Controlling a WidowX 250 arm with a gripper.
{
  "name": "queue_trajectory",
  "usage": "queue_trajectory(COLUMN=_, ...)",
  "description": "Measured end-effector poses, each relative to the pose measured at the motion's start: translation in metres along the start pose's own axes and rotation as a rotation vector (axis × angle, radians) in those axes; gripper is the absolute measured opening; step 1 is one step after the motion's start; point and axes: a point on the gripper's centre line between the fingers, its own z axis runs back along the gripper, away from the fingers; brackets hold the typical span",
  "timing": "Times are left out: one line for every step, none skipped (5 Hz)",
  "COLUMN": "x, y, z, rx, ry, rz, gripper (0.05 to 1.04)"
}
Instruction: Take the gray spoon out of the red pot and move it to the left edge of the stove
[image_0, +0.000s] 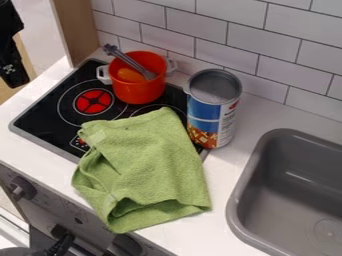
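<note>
Claw (13, 75) at upper left, off stovetop (41, 122)

The black WidowX arm (9, 37) is at the far left of the scene, partly cut off by the left and top edges of the view. Its visible part hangs down in a steep line, leaning slightly. The upper section is broad and dark, with an uneven outline; below it, a narrower black section (15, 75) tapers to a blunt lower end. A small, pale, cross-shaped mark (9, 68) shows on this lower section. The joint angles and wrist rotation are too unclear to tell.
</note>
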Motion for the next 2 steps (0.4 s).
queue_trajectory(x=-0.0010, y=-0.0038, z=-0.0081, rx=-0.027, ry=0.002, rz=0.016, gripper=0.999)
queue_trajectory(x=0.0065, y=-0.0112, z=-0.0121, rx=-0.053, ry=-0.015, rz=0.178, gripper=0.999)
